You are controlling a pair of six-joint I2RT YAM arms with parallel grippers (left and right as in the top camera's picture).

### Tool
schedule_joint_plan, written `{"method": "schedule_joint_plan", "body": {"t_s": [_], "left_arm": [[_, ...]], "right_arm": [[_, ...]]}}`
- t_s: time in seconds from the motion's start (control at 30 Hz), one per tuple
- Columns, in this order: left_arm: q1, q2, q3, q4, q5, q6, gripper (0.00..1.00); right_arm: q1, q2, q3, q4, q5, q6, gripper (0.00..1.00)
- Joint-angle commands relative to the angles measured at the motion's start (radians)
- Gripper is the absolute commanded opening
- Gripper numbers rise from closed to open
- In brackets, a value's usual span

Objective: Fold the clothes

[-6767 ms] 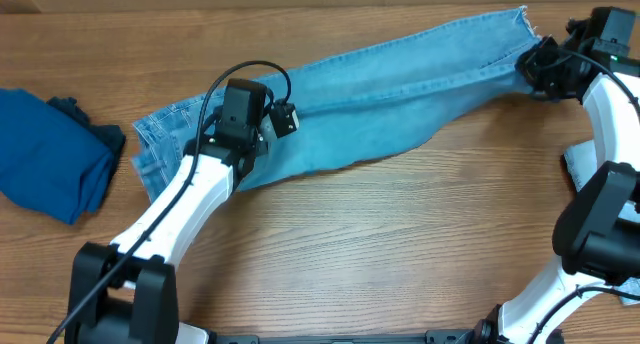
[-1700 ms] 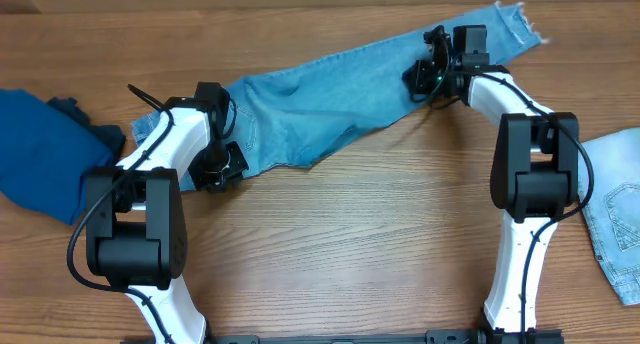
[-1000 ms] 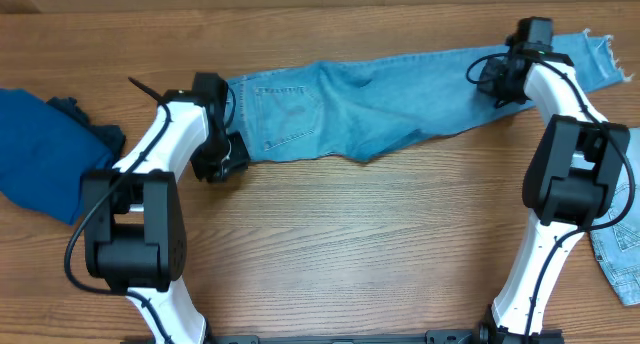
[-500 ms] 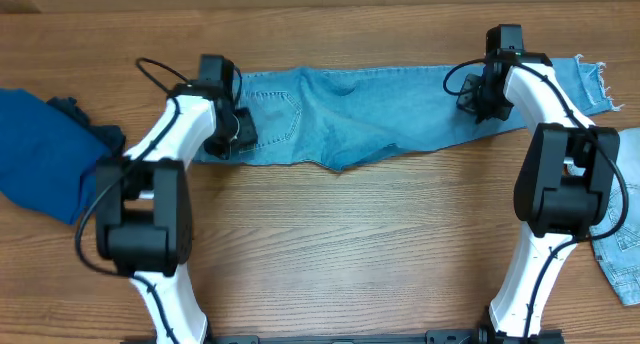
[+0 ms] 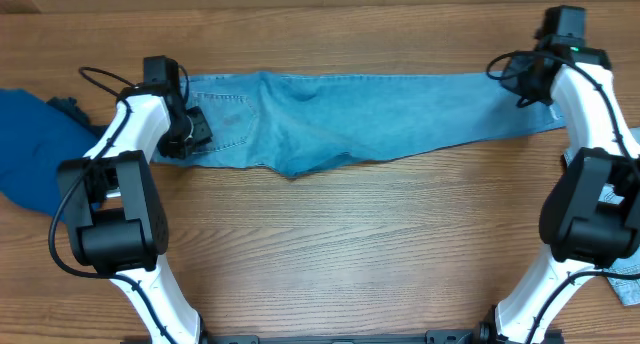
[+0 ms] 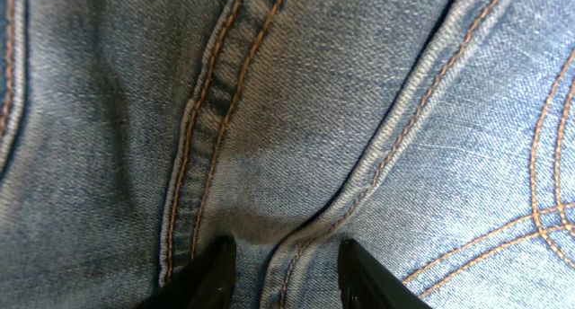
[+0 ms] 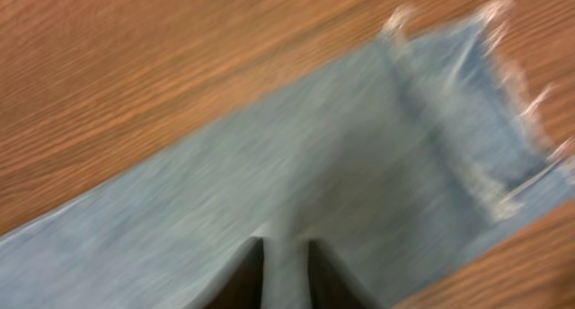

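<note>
Jeans [image 5: 380,114]: laid full-length across the upper frame, flat, already folded lengthwise.
Left gripper [image 6: 283,264]: upper left, part open on the waist denim.
Right gripper [image 7: 286,260]: upper right, at the frayed hem end; grip cannot be told.
Dark blue garment [image 5: 35,154]: left edge, crumpled, apparently unfolded.

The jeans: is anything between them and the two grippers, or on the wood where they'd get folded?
Nothing visible. The left gripper is on the jeans at the waist end, the right gripper is at the frayed hem end, though its grip cannot be told. The table in front is bare; a dark blue garment lies off left.
</note>
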Motion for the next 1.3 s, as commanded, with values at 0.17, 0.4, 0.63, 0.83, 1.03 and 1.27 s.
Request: {"method": "schedule_joint_plan", "body": {"t_s": [0.17,0.4,0.63,0.83,1.03,1.27], "left_arm": [[0.062,0.07,-0.027,0.006,-0.142,0.048,0.42],[0.062,0.07,-0.027,0.01,-0.141,0.048,0.42],[0.062,0.07,-0.027,0.017,-0.141,0.048,0.42],[0.062,0.07,-0.027,0.017,-0.141,0.048,0.43],[0.062,0.07,-0.027,0.018,-0.142,0.047,0.43],[0.062,0.07,-0.027,0.018,-0.142,0.048,0.43]], "right_arm": [[-0.21,0.166,0.001,0.089,-0.278,-0.231,0.69],[-0.266,0.198,0.001,0.111,-0.352,-0.279,0.61],[-0.274,0.198,0.001,0.069,-0.386,-0.278,0.3],[-0.275,0.198,0.001,0.066,-0.306,-0.271,0.24],[-0.286,0.198,0.001,0.105,-0.206,-0.245,0.04],[-0.34,0.198,0.001,0.136,-0.093,-0.18,0.04]]}}
